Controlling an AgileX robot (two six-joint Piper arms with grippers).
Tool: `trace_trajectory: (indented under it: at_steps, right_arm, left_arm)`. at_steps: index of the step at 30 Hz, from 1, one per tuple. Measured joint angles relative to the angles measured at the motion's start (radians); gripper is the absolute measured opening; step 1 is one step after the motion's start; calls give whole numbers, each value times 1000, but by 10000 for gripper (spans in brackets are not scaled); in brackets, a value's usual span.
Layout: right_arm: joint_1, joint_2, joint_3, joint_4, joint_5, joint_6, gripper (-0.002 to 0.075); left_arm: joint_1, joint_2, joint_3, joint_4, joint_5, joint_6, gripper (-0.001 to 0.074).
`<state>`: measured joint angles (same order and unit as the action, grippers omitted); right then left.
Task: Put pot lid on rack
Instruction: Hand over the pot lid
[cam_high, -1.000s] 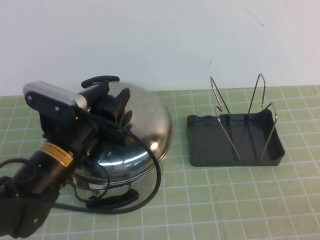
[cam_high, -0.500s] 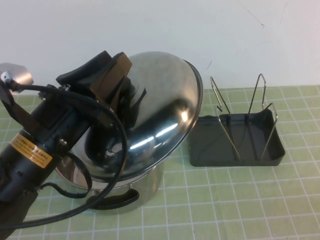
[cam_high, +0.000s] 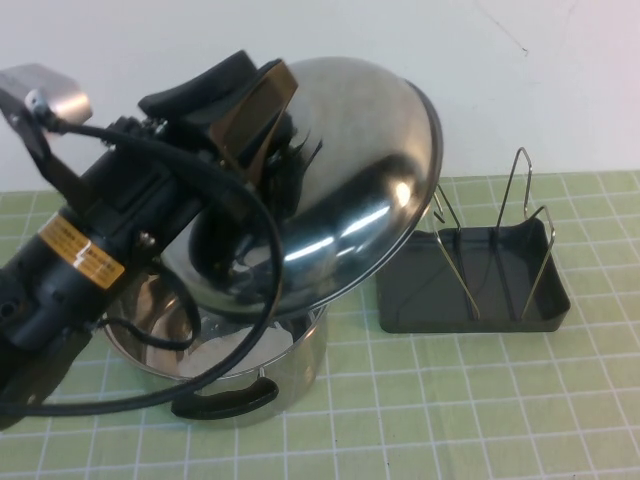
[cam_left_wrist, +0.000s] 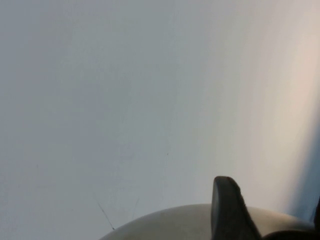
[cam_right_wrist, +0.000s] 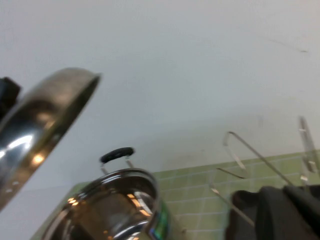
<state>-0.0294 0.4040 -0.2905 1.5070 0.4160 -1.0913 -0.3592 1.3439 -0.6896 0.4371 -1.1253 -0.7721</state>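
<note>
My left gripper (cam_high: 268, 150) is shut on the black knob of the pot lid (cam_high: 350, 180). It holds the shiny domed lid tilted in the air above the open steel pot (cam_high: 240, 365). The lid's right rim hangs over the left wire loop of the rack (cam_high: 420, 300), a dark grey tray with upright wire loops (cam_high: 520, 190). In the left wrist view one black finger (cam_left_wrist: 227, 207) stands over the lid's dome (cam_left_wrist: 170, 225). My right gripper (cam_right_wrist: 295, 210) is out of the high view. In the right wrist view it is a dark shape close to the rack's wires (cam_right_wrist: 255, 160).
The pot has two black handles, one at the front (cam_high: 225, 398) and one at the back (cam_right_wrist: 117, 154). A green gridded mat (cam_high: 480, 400) covers the table. A white wall (cam_high: 300, 40) stands close behind. My left arm and its cables (cam_high: 90, 260) cross over the pot's left side.
My left gripper has lifted the lid off the pot, tilted it up on edge and carried it up and to the right, towards the rack. The pot now stands open.
</note>
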Motion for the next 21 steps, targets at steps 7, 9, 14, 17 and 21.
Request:
trace_trajectory:
  at_steps: [7,9,14,17,21]
  right_arm:
    - [34,402,-222,176,299,-93,214]
    - [35,502,-279,177,394,-53,326]
    - [37,716,-388,177,577,34,494]
    - [51,815,-446,177,644,62,514]
    - [113,910,-528,177,677,77,519]
  left_arm:
    - [0,27,-42,35,-4,-69,310]
    - [0,30,-44,38,-4,-89,310]
    - [-2,30,-48,46,-4,-100,310]
    - [-2,30,-48,47,-4,-100,310]
    - [-2,30,-48,71,-4,-104,310]
